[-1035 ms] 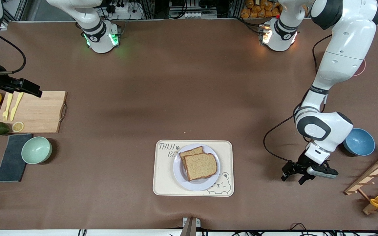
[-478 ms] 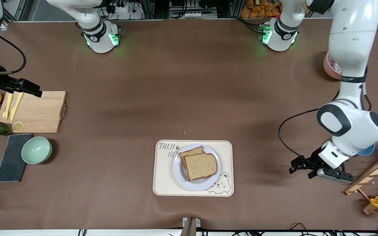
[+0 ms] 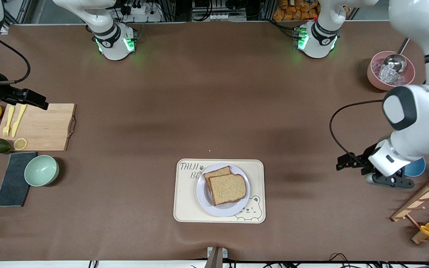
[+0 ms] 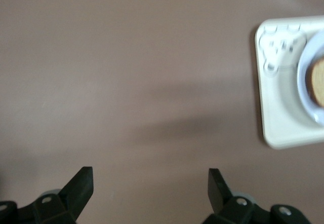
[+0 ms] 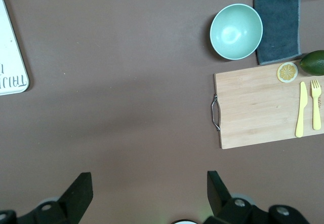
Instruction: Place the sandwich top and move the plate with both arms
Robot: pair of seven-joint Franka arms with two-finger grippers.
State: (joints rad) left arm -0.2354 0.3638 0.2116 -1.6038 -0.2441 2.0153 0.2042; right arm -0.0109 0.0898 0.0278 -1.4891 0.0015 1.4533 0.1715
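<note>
The sandwich top [image 3: 228, 188], a speckled tan slice with a brown crust, lies on a second slice [image 3: 216, 173] on the lavender-grey plate [image 3: 214, 208]. The plate sits on the cream bear tray [image 3: 184, 208]. My left gripper [image 3: 343, 162] is open and empty over bare table between the tray and a blue bowl [image 3: 415, 168]. In the left wrist view [image 4: 150, 176] the tray [image 4: 278, 107], the plate's edge [image 4: 306, 89] and a bit of bread [image 4: 319, 82] show. My right gripper [image 3: 35, 101] is open and empty over the cutting board's edge; it also shows in the right wrist view [image 5: 149, 179].
At the right arm's end lie a wooden cutting board [image 3: 43, 126] with yellow fork and knife, a mint bowl [image 3: 41, 170], a grey cloth [image 3: 13, 178], an avocado and lemons. At the left arm's end stand a pink bowl with a scoop [image 3: 389, 72], a wooden rack [image 3: 426, 201] and a yellow cup.
My left arm has swung away from the tray toward its own end of the table, its gripper staying open. The right arm, bread and plate have not moved.
</note>
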